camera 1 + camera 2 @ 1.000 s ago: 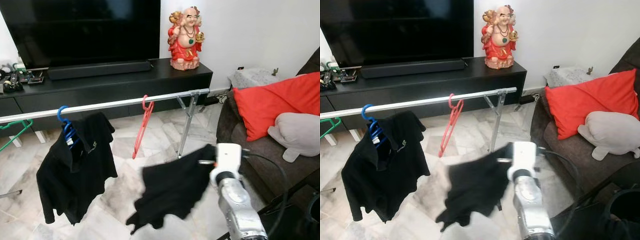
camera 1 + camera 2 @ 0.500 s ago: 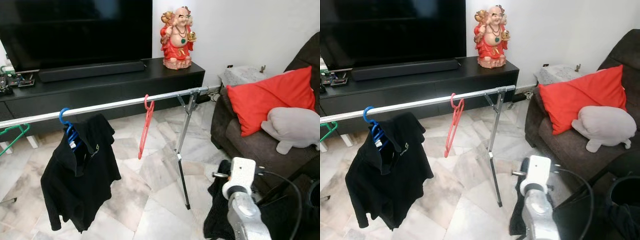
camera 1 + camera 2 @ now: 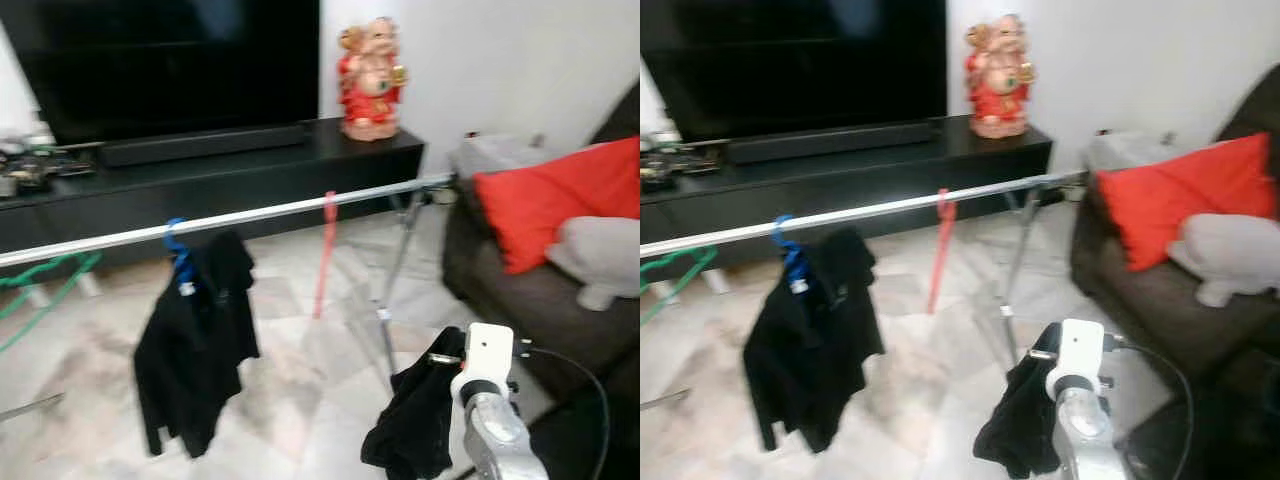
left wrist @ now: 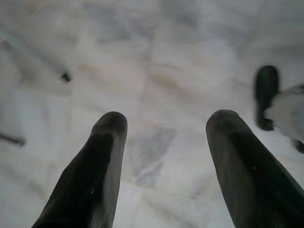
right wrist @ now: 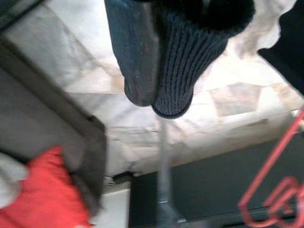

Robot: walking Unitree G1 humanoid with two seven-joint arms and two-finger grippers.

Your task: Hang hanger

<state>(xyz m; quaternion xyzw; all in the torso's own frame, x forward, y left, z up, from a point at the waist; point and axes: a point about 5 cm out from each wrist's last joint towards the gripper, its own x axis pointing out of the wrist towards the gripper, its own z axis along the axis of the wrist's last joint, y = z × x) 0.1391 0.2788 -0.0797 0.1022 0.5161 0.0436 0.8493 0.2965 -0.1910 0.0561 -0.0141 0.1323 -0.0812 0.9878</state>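
A marble floor point(image 3: 90, 400) lay under the rail point(image 3: 250, 215), red hanger point(image 3: 324, 255) hanging mid-rail. At five o'clock, the right gripper point(image 5: 156, 80) clamped a black garment point(image 3: 415, 425). The left gripper point(image 4: 164, 142) gaped wide above the floor.

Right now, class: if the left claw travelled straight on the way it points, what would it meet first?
The pale marble floor. The left claw is open and points down at bare tiles; nothing lies between, though depth is unclear.

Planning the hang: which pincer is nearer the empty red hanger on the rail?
Right. The right pincer, gripping a black garment, sits below the red hanger; the left pincer points at bare floor.
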